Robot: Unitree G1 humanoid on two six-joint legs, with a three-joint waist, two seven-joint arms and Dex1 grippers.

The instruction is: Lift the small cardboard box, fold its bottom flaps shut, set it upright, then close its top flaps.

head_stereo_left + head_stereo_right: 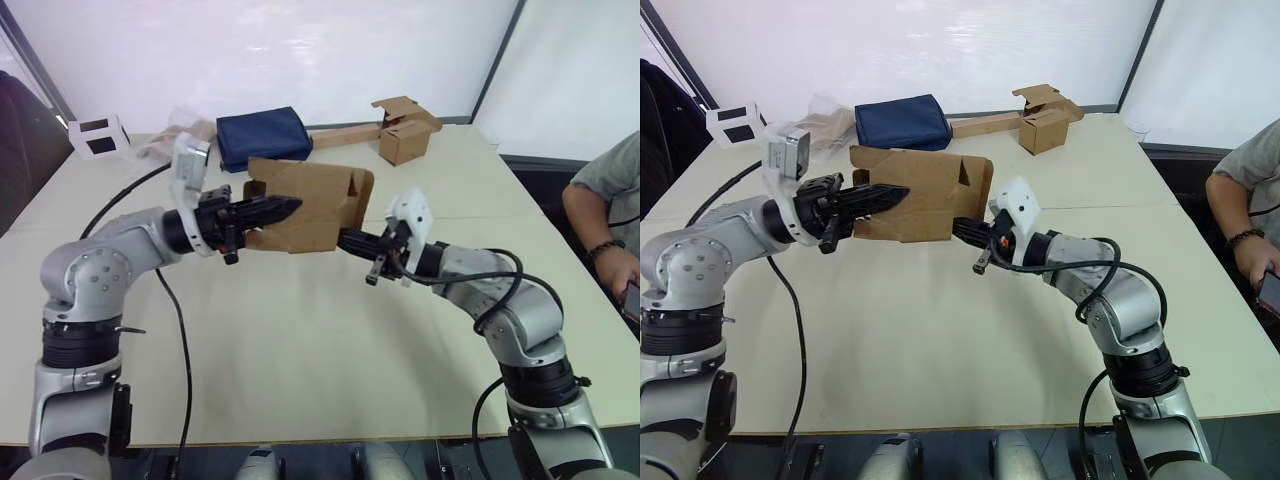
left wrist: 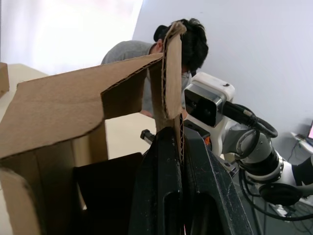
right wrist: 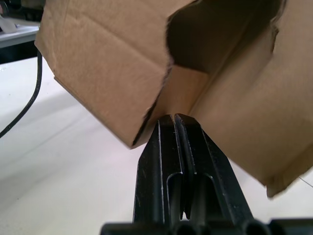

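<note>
left eye view: small cardboard box [image 1: 305,205] held above the table [image 1: 300,330] between both arms. left wrist view: left gripper [image 2: 178,147] clamped on a box wall. right wrist view: right gripper [image 3: 174,119] pinched closed at a flap's [image 3: 105,63] edge. i'd keep the left grip firm while folding.

Far table edge: folded navy cloth [image 1: 264,137], second open cardboard box [image 1: 404,132], white cube [image 1: 98,135]; seated person [image 1: 610,220] at right.
</note>
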